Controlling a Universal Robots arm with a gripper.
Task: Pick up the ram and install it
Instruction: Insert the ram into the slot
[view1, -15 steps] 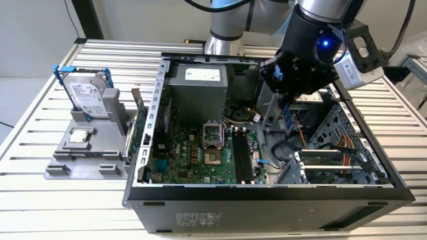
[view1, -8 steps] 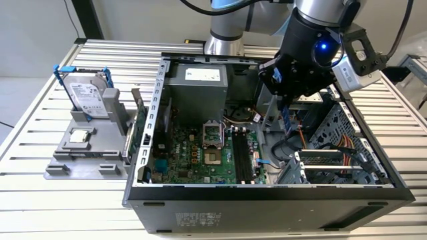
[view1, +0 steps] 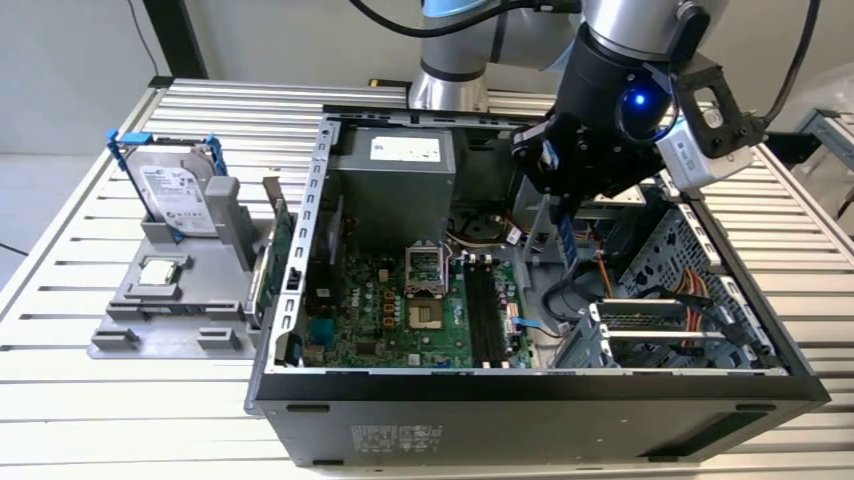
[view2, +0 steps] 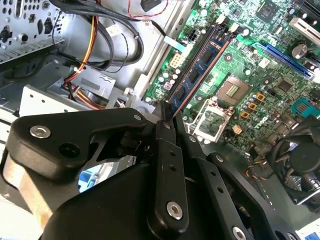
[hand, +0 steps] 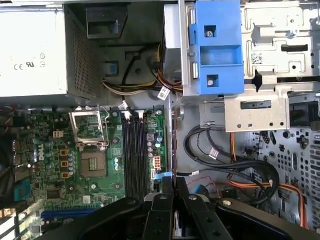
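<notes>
While the gripper (view1: 563, 212) hangs over the open computer case (view1: 534, 395), its two black fingers (view2: 165, 125) are pressed together on the middle of the ram (view1: 571, 245), pinching the thin board between them. In the exterior view the ram is held nearly level. Its long axis runs from near to far, its middle is caught in the fingers, and its two ends point to the near and far sides of the case without touching anything. It is in the air above the gap between the black memory slots (view1: 483, 310) and the drive cage (view1: 667, 300) on the exterior view's right. The slots lie flat on the green motherboard (view1: 380, 310) and run from near to far, so the ram's length is parallel to theirs. In the second wrist view the ram (view2: 197, 70) reaches straight out from the fingertips as a blue strip carrying a row of dark chips. In the first wrist view the slots (hand: 134, 155) look dark and unfilled beside the processor socket (hand: 92, 165). The power supply (view1: 394, 180) fills the far corner of the case. Well apart, on the exterior view's left, a grey holder (view1: 127, 335) on the slatted table (view1: 80, 420) carries an upright hard drive in a blue frame (view1: 180, 190) and a small square processor chip (view1: 160, 270).
</notes>
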